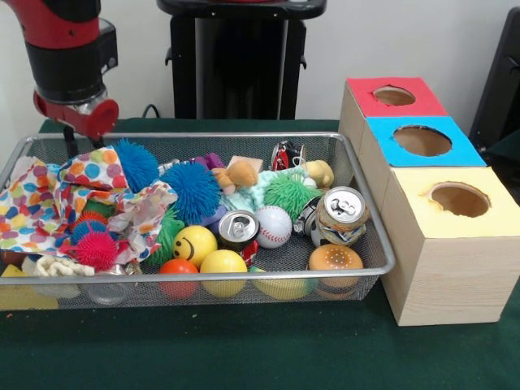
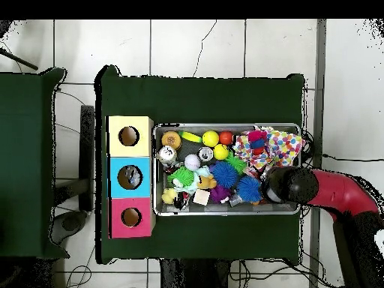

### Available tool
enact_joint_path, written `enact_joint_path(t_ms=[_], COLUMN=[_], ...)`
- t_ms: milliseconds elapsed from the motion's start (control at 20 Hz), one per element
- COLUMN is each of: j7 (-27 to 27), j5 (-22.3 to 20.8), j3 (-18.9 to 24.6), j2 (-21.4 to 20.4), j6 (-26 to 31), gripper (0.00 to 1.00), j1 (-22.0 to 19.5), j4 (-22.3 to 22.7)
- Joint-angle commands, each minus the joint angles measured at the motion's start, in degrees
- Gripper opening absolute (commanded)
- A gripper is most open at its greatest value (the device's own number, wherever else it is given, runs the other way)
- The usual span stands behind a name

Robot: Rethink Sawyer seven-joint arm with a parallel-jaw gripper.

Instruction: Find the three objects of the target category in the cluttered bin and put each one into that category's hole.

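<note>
Bin (image 1: 370,244): wire, on green counter (image 1: 244,349), heaped with balls, cans, cloth. Tool (image 1: 81,114): hangs over the cloth (image 1: 49,203) corner, probably mid-search; gripper open. Boxes (image 1: 443,244): touching the bin, holes up for dropping. Target category unclear.

Your front camera sits low and close, looking across the wire bin (image 1: 370,211) with the three boxes (image 1: 443,236) at 3 o'clock. Your overhead camera looks straight down from high up, boxes (image 2: 130,177) at 9 o'clock. You see the bin (image 2: 228,211) and boxes in both.
</note>
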Motion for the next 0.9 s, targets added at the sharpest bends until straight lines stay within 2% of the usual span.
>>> enact_joint_path(t_ms=[50, 350, 650, 900], j7=[-18.83, -20.91, -29.49, -35.06], j5=[-4.43, -3.98, -4.8, -5.61], j3=[7.85, 11.47, 14.12, 14.55], j2=[6.15, 8.09, 10.93, 13.4], j6=[-1.88, -0.2, 7.18, 11.24], gripper=[1.0, 1.0, 1.0, 1.0], j1=[-1.12, -3.59, -5.18, -4.74], j4=[-5.02, -6.55, -14.17, -20.63])
